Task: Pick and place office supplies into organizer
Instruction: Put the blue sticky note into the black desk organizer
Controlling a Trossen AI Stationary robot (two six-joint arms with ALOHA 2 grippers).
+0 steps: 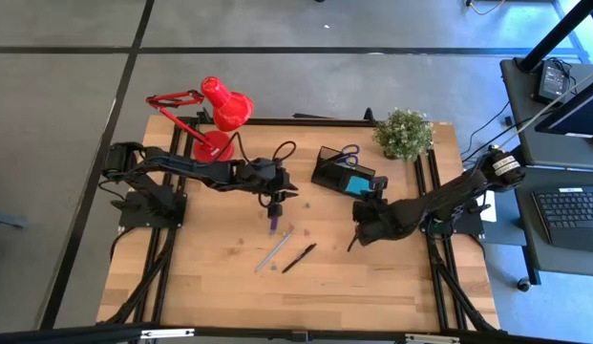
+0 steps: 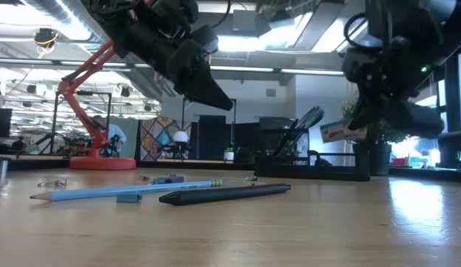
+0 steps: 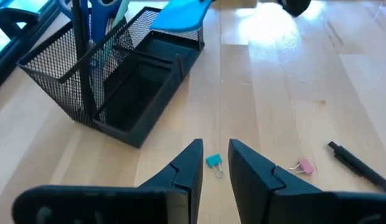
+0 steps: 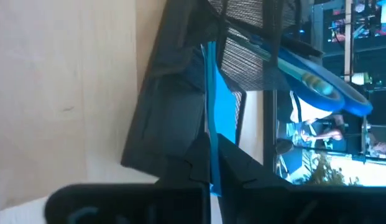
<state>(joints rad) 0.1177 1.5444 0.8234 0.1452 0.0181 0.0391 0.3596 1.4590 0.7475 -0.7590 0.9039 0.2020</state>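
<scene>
Black mesh organizer [image 1: 336, 170] already holds blue-handled scissors [image 1: 349, 151]; right gripper [image 1: 370, 198] pinches the teal sticky-note pad [image 4: 209, 127] above it, while left gripper [image 3: 211, 168], fingers slightly parted, hovers over a teal binder clip [image 3: 214, 162].

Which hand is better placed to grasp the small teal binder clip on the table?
Left. The left hand, open, hovers over the teal binder clip; the right hand grips a teal sticky-note pad by the black mesh organizer.

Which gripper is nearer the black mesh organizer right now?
Right. The right gripper is right at the black mesh organizer's edge; the left gripper hangs farther off, beside it.
</scene>
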